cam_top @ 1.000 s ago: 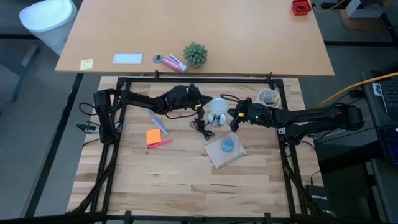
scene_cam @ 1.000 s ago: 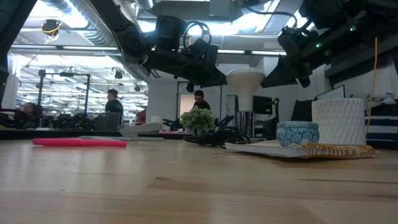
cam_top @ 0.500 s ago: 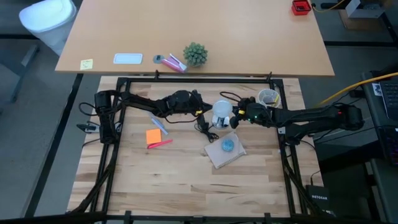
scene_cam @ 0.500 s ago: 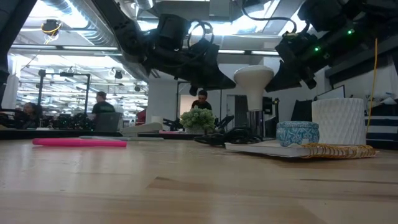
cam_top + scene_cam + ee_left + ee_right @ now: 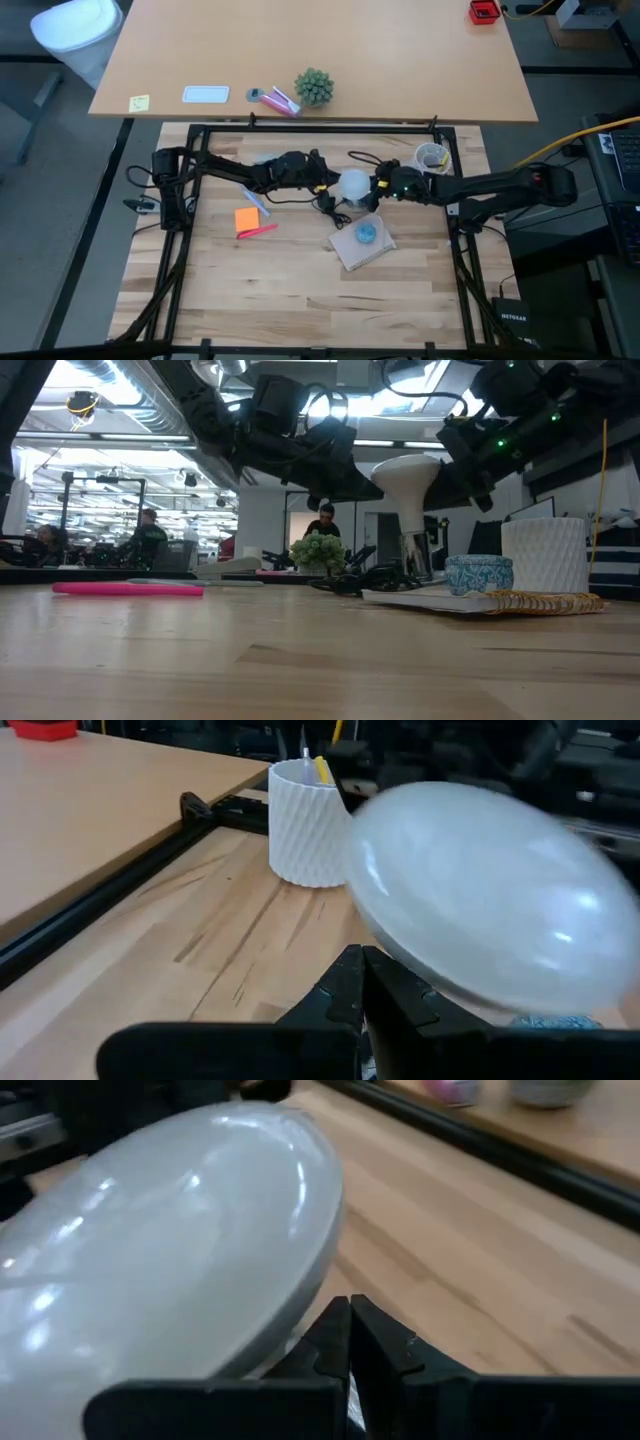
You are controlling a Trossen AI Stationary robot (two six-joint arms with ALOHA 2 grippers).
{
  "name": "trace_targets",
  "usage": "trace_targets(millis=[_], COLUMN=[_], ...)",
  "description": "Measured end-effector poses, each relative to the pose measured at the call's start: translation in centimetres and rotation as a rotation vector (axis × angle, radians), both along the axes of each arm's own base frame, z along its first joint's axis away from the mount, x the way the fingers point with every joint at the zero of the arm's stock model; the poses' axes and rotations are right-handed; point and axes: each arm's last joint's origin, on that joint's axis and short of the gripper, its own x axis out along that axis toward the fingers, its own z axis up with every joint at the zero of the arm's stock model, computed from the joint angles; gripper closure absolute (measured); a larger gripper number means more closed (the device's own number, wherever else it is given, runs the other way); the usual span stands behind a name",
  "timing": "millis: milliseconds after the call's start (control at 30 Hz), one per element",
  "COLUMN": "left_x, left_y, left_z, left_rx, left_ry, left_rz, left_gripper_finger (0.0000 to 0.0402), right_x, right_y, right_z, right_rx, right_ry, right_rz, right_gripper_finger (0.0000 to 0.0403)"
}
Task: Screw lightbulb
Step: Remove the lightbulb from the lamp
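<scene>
The frosted white lightbulb [image 5: 352, 184] stands tilted at the table's middle. In the low view its globe [image 5: 405, 472] tapers down into a shiny metal socket [image 5: 416, 556] with a black cord [image 5: 328, 205]. My left gripper [image 5: 328, 183] is shut, close against the globe's left side. My right gripper [image 5: 377, 186] is shut, close against its right side. The globe fills much of the left wrist view [image 5: 490, 900] and the right wrist view [image 5: 170, 1240]. My left gripper's shut fingertips [image 5: 352, 982] lie level at the globe's lower left side [image 5: 400, 945], coming from the table's left; I cannot tell whether they touch it. My right gripper's shut fingertips [image 5: 340, 1330] lie level at the globe's lower right side [image 5: 290, 1305], coming from the table's right; touch cannot be told.
A white ribbed cup [image 5: 431, 157] stands at the far right. A notebook [image 5: 352, 250] with a small blue round blob [image 5: 367, 233] lies just in front of the bulb. Orange sticky notes [image 5: 248, 220] and a pink pen [image 5: 128, 588] lie to the left.
My left gripper has moved slightly toward the table's near side, staying close to the bulb. The bulb has shifted a little to the right along with its socket, and it now stands tilted, its globe slightly higher than before.
</scene>
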Motion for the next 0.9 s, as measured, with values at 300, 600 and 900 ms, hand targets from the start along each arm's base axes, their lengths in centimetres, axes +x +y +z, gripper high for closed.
trace_targets(millis=[300,600,900], left_x=[-1.2,-3.2,-3.5], left_y=[0.0,0.1,0.6], left_z=[2.1,4.1,4.9], left_rx=[0.044,0.142,0.213], left_ry=[0.063,0.194,0.182], left_rz=[0.066,0.209,0.276], left_gripper_finger=[0.0401,0.0401,0.0401], right_x=[2.2,3.2,1.7], right_y=[-0.2,-0.4,0.0], right_z=[-2.2,-3.5,-0.9], right_rx=[0.033,0.042,0.051], right_ry=[-0.029,-0.042,-0.076], right_rz=[0.031,0.024,0.062], right_gripper_finger=[0.0391,0.0391,0.0391])
